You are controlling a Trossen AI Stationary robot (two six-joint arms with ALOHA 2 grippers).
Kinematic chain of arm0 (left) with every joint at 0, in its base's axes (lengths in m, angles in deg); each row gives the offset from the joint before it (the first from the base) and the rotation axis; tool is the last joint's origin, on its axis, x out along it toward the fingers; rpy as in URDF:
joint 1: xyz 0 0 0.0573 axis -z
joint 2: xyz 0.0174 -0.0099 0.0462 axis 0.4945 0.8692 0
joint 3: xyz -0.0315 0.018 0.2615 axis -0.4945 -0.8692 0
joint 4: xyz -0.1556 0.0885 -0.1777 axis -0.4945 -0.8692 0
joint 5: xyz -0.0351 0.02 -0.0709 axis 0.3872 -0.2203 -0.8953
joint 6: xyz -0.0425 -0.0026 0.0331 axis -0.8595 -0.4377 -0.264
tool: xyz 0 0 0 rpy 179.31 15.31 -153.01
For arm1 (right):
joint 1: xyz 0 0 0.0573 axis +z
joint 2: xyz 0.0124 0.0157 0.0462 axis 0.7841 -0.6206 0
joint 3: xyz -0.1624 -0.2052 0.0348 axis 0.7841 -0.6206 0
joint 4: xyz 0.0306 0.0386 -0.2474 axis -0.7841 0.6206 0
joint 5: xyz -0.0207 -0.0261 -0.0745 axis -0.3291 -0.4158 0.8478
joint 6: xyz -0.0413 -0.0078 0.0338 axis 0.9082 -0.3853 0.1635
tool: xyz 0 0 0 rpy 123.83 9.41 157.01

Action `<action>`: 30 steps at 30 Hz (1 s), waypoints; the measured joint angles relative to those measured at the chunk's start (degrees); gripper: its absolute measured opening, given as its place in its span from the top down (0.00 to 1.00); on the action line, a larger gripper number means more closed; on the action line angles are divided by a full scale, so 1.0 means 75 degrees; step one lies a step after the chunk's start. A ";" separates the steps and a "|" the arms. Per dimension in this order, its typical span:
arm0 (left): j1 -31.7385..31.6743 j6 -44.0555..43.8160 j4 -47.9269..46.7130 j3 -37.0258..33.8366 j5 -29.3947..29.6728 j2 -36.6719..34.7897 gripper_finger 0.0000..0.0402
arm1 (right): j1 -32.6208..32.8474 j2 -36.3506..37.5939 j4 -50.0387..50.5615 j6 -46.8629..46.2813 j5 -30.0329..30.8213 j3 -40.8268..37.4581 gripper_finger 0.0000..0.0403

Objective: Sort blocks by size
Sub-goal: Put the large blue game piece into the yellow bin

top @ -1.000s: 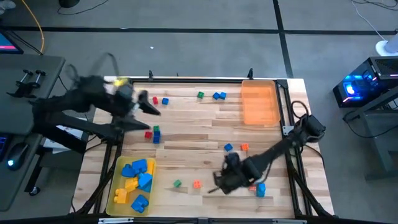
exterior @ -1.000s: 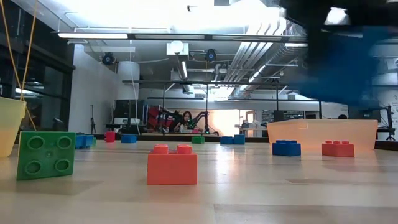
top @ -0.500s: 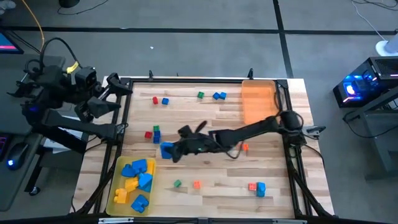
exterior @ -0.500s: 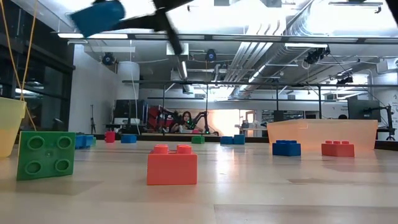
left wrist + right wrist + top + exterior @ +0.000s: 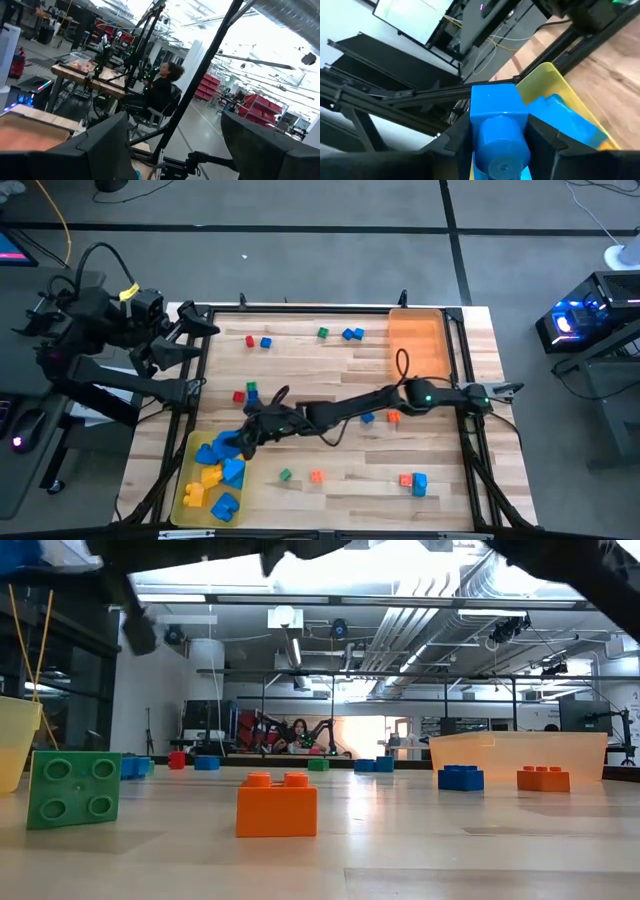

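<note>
My right gripper (image 5: 241, 442) reaches across the table from the right and is shut on a blue block (image 5: 496, 107) over the translucent yellow tray (image 5: 240, 506) at the near left. The tray holds several larger blue and yellow blocks (image 5: 215, 475). Small blocks lie loose on the table: red and blue (image 5: 257, 341), green (image 5: 322, 333), blue (image 5: 352, 333), and an orange one (image 5: 277, 805) and a green one (image 5: 74, 790) near the front. My left gripper (image 5: 197, 330) is open and empty over the table's left edge. My right gripper pinches the blue block by two opposite sides (image 5: 476, 117) between its two fingers (image 5: 454, 145), with a round stud (image 5: 503, 147) facing back toward the wrist. The arm comes from the table's right side. The block is lifted clear, over the yellow tray's rim (image 5: 554, 80).
A translucent orange tray (image 5: 418, 345) stands at the far right. More small blocks lie at mid table (image 5: 245, 395), (image 5: 380, 418) and near the front edge (image 5: 412, 481). My right arm (image 5: 350, 405) stretches over the table's middle. A person sits in the room behind.
My right gripper has carried the blue block from the near right, across the table's middle, toward the left edge, to above the yellow tray. My left gripper has drawn back from over the table to its left edge, and then kept still.
</note>
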 joint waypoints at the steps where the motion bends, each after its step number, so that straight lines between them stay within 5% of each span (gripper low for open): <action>1: 0.0000 -0.0010 0.0005 0.0001 0.0009 0.0000 0.24 | 0.0013 -0.0139 0.0065 0.0001 -0.0021 0.0216 0.64; 7: 0.0000 -0.0014 0.0008 0.0002 0.0025 0.0000 0.24 | 0.0015 -0.0370 0.0271 0.0072 -0.0477 0.0800 0.28; 11: 0.0000 0.0031 0.0007 0.0000 0.0025 0.0000 0.24 | -0.0069 -0.0254 0.0383 0.0265 -0.1124 0.0792 0.16; 16: 0.0000 0.0070 0.0006 0.0000 0.0025 0.0000 0.24 | -0.0113 0.0406 0.1783 0.0910 -0.1405 0.0794 0.14; 22: 0.0003 0.0176 -0.0143 0.0000 0.0026 0.0000 0.24 | 0.0200 0.1326 0.5849 0.2169 0.0347 0.0774 0.13; 25: 0.0003 0.0193 -0.0255 0.0000 0.0025 0.0003 0.24 | 0.0416 0.1614 0.7405 0.2046 0.0867 0.0785 0.13; 30: 0.0003 0.0195 -0.0454 0.0000 0.0028 0.0005 0.24 | 0.0737 0.1299 0.8143 0.0840 0.0274 0.0768 0.13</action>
